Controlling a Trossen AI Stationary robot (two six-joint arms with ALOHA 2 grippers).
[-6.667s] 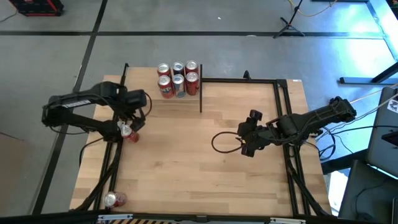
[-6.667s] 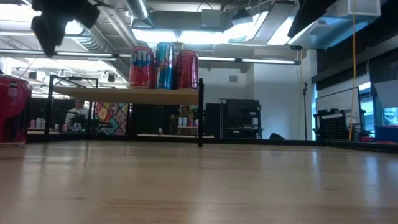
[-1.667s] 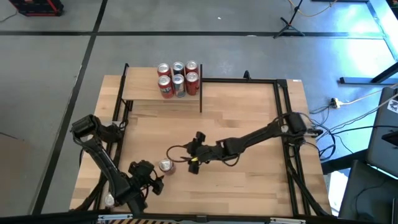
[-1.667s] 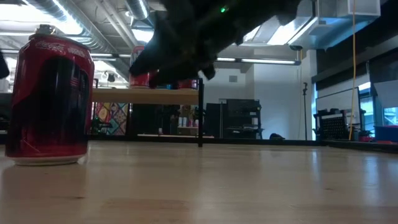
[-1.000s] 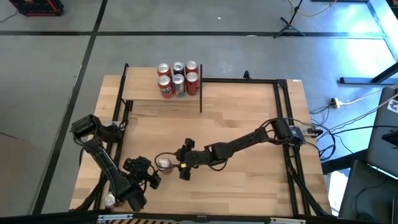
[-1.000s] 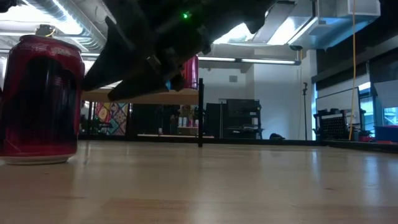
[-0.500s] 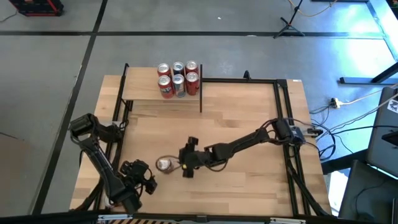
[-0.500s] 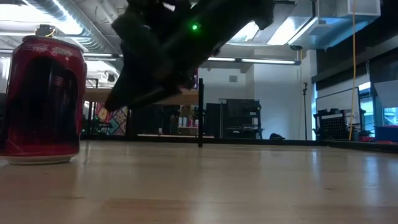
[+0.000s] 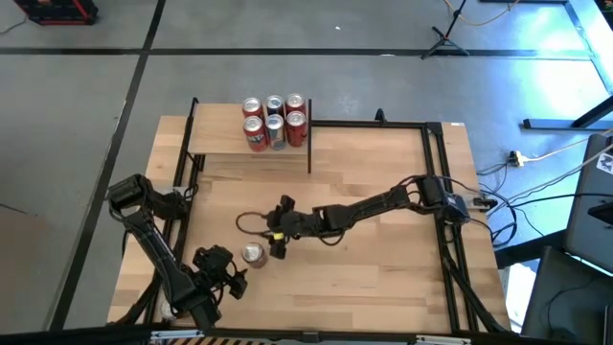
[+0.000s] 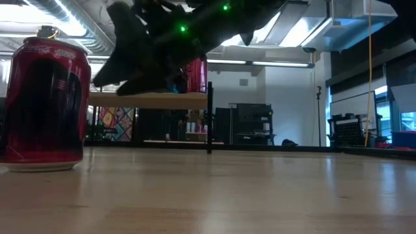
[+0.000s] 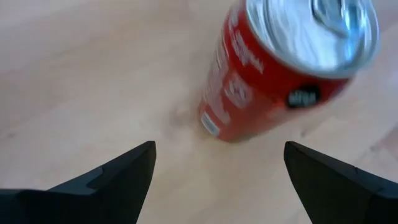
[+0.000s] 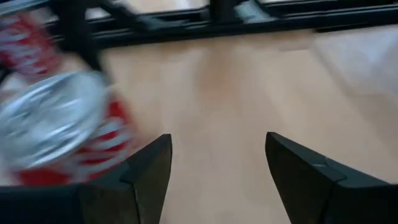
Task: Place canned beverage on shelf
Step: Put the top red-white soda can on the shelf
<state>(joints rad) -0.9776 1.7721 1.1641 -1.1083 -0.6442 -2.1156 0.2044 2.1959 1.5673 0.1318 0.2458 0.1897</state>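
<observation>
One red can (image 9: 253, 254) is seen standing upright on the light-wood desk (image 9: 383, 192), toward the near edge and left of centre, with its silver top up; in the low view it (image 10: 44, 104) rises close at the left of the picture. Just to its near-left, the left claw (image 9: 228, 280) is held low over the desk, apart from the can, and in the left wrist view its two dark fingers (image 11: 115, 177) are shown spread wide with nothing between them, the can (image 11: 283, 68) lying ahead of them on bare wood. Just to the can's right and slightly farther back, the right claw (image 9: 275, 241) is reached in from the right side of the desk on a long outstretched arm; in the right wrist view its fingers (image 12: 140, 177) are likewise parted wide and empty, with the blurred can (image 12: 62, 127) off to one side of them rather than between them. Whether either claw touches the can cannot be told. At the far left of the desk the shelf (image 9: 220, 144) is raised on thin black posts, and six cans (image 9: 273, 123) are grouped in two rows at its right end, beside the front right post.
</observation>
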